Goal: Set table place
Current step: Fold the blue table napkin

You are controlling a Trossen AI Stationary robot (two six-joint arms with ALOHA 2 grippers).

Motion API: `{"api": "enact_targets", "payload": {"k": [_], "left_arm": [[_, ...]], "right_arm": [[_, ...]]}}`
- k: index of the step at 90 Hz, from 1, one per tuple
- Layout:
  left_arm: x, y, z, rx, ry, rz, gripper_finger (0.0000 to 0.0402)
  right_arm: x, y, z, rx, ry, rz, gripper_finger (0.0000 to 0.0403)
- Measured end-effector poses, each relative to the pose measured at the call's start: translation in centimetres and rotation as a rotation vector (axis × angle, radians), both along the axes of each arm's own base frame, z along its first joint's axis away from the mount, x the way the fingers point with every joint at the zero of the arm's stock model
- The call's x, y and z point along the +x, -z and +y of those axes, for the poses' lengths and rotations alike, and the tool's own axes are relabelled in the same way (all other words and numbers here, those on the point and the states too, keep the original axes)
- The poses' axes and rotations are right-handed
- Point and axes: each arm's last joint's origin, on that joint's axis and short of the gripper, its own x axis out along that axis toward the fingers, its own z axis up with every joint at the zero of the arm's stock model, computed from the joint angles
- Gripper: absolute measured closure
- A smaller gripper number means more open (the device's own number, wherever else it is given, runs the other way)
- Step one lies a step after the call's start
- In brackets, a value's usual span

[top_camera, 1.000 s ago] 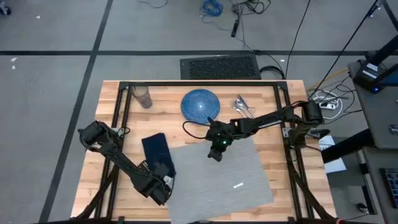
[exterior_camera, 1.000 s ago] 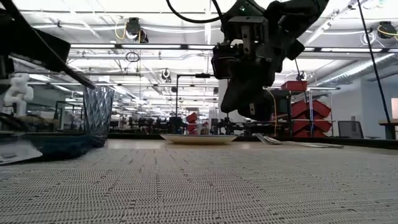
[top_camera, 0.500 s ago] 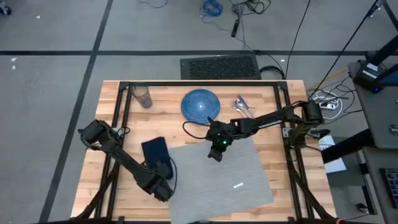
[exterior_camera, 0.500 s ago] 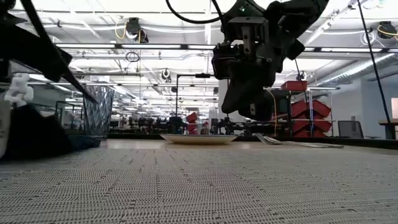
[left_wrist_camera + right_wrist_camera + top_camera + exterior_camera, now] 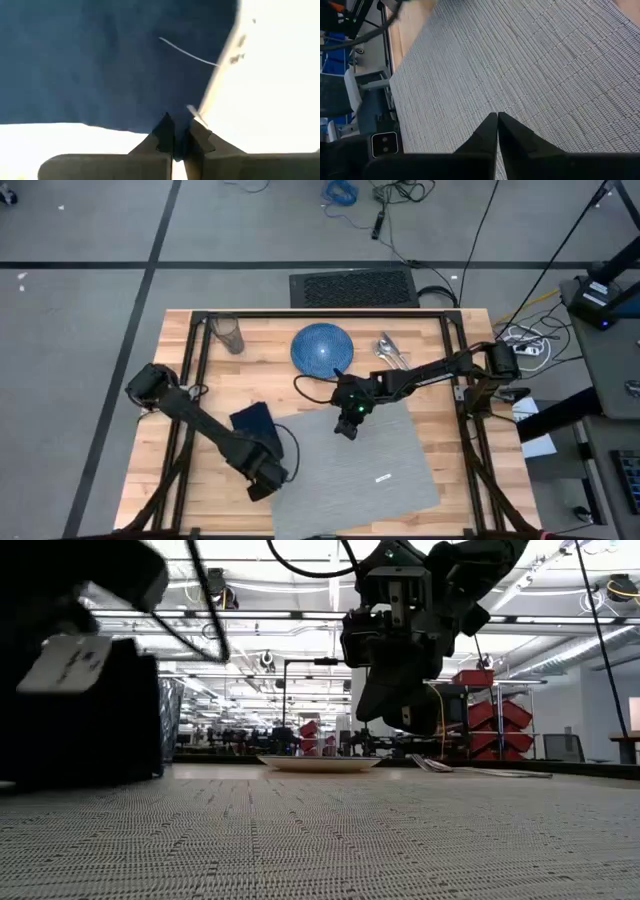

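**Possibly a napkin slip at the mat's edge**

Presently the left gripper pinches the navy cloth napkin by a thin fold at the large grey woven placemat's left edge; such a shallow hold might let it slip or bunch. Over the mat's far edge the right gripper hovers, fingers together, empty. On the pale wooden table, the clear glass and round blue speckled plate look empty.

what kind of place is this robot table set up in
Probably a large robotics lab or workshop. The low view shows an open hall with long ceiling light strips and red storage bins; the high view shows loose cables on a grey concrete floor.
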Motion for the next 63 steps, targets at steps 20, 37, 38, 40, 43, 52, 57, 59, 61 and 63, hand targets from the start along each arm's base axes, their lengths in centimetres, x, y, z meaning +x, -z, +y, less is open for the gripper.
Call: {"api": "enact_targets", "payload": {"k": [20, 37, 38, 40, 43, 52, 57, 59, 61, 63], "left_arm": [[-1.3, -3.5, 0.9, -0.075, 0.133, -0.105, 0.0401], [-1.7, -4.2, 1.1, -0.11, 0.218, -0.126, 0.0401], [-1.7, -4.2, 1.1, -0.11, 0.22, -0.126, 0.0401], [-1.7, -4.1, 1.1, -0.109, 0.228, -0.126, 0.04], [-1.7, -4.1, 1.1, -0.109, 0.237, -0.126, 0.0397], [-1.6, -3.9, 1.0, -0.107, 0.241, -0.121, 0.0378], [-1.6, -3.9, 1.0, -0.108, 0.24, -0.124, 0.0362], [-1.5, -3.9, 1.0, -0.109, 0.238, -0.126, 0.0355], [-1.5, -3.9, 1.0, -0.11, 0.237, -0.127, 0.0348], [-1.5, -3.9, 1.0, -0.111, 0.235, -0.129, 0.034]], "right_arm": [[0.0, 0.0, 0.0, 0.002, -0.001, -0.001, 0.0403], [0.0, 0.0, 0.0, 0.011, -0.009, -0.003, 0.0403], [0.0, 0.0, 0.0, 0.014, -0.012, -0.003, 0.0403], [0.0, -0.1, 0.1, 0.019, -0.017, -0.004, 0.0403], [0.0, -0.1, 0.1, 0.021, -0.019, -0.003, 0.0403], [0.0, 0.0, 0.1, 0.021, -0.022, 0.0, 0.0403], [0.0, 0.0, 0.1, 0.019, -0.024, -0.002, 0.0403], [0.0, 0.0, 0.1, 0.018, -0.026, -0.003, 0.0403], [0.0, 0.0, 0.1, 0.016, -0.029, -0.004, 0.0403], [0.0, 0.0, 0.1, 0.014, -0.031, -0.006, 0.0403]]}}
